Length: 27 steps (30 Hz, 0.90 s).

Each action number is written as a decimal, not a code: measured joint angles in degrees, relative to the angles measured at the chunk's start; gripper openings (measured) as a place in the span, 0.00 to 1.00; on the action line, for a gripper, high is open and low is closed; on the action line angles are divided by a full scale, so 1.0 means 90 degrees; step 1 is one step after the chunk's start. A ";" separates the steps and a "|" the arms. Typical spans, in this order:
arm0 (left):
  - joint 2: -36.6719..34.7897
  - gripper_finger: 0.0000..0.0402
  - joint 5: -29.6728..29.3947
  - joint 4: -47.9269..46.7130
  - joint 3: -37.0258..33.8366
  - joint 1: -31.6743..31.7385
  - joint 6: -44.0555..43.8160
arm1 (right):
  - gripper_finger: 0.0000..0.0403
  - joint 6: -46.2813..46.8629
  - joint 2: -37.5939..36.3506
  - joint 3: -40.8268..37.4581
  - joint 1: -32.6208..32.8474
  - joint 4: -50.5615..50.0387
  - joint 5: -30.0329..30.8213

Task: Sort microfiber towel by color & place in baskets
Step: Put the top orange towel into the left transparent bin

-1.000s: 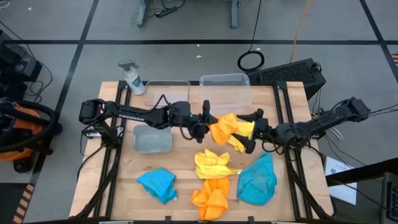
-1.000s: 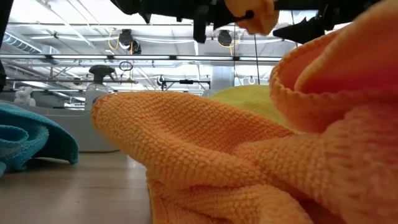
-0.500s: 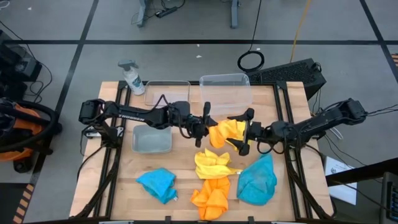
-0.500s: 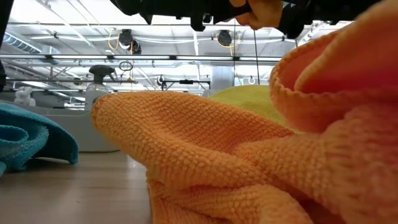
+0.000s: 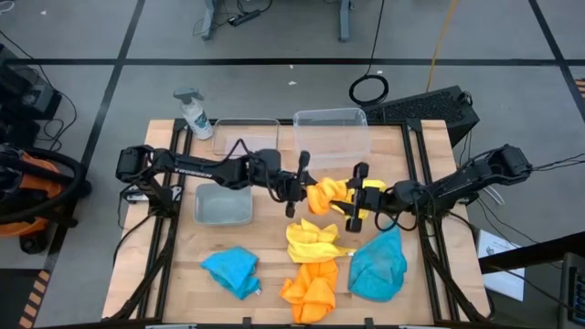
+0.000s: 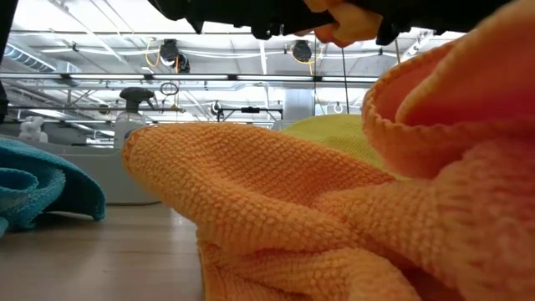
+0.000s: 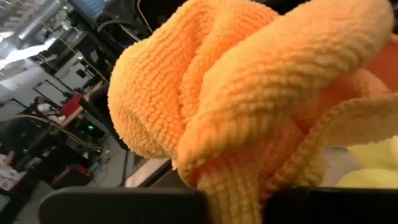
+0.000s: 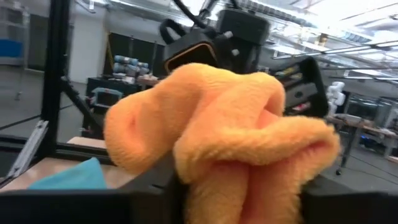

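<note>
Both hands, left (image 5: 300, 185) and right (image 5: 355, 196), pinch one orange towel (image 5: 325, 194) above open mid-table.

Robotics lab: ceiling trusses (image 6: 251, 79), cabled floor (image 5: 274, 46), benches.

From my overhead feed I'm looking at a grey floor (image 5: 274, 87) crossed by dark tape lines (image 5: 119, 82), with the wooden table (image 5: 274, 274) in the middle. A coiled black cable (image 5: 368, 90) lies on the floor beyond it, an orange-and-black machine (image 5: 27, 196) sits off to the left, a yellow cord (image 5: 441, 41) trails away. At table height I see a bright ceiling with beams (image 6: 209, 79) and hanging fixtures (image 6: 170, 52)
</note>
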 joint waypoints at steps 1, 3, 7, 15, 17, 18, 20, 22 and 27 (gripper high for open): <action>0.0000 0.09 0.0002 -0.0004 0.0000 -0.0002 -0.0179 | 0.31 -0.0012 0.0000 -0.0003 0.0000 -0.0003 -0.0034; 0.0000 0.11 0.0002 0.0007 0.0000 -0.0002 -0.0554 | 0.23 -0.0015 0.0000 -0.0003 0.0000 0.0013 -0.0046; 0.0000 0.19 -0.0253 -0.0012 0.0000 -0.0002 -0.1308 | 0.11 -0.0051 0.0000 -0.0003 -0.0005 0.0015 -0.0021; -0.0270 0.53 -0.0440 -0.1392 0.0000 0.0006 -0.2074 | 0.08 -0.0177 -0.0131 -0.0001 -0.0005 -0.0151 0.0486; -0.0397 0.62 -0.0439 -0.1814 0.0000 -0.0009 -0.2084 | 0.09 -0.0248 -0.0197 -0.0001 -0.0005 -0.0262 0.0506; -0.0470 0.66 -0.0437 -0.2047 0.0000 -0.0009 -0.2132 | 0.09 -0.0281 -0.0234 -0.0001 -0.0005 -0.0305 0.0518; -0.0604 0.73 -0.0437 -0.2452 0.0000 -0.0009 -0.2281 | 0.09 -0.0354 -0.0328 -0.0001 -0.0003 -0.0318 0.0582; -0.0721 0.78 -0.0437 -0.2838 0.0000 -0.0006 -0.2407 | 0.08 -0.0457 -0.0446 0.0002 0.0000 -0.0370 0.0813; -0.0952 0.81 -0.0590 -0.3713 0.0000 -0.0002 -0.2649 | 0.08 -0.0534 -0.0788 0.0004 -0.0005 -0.0738 0.1060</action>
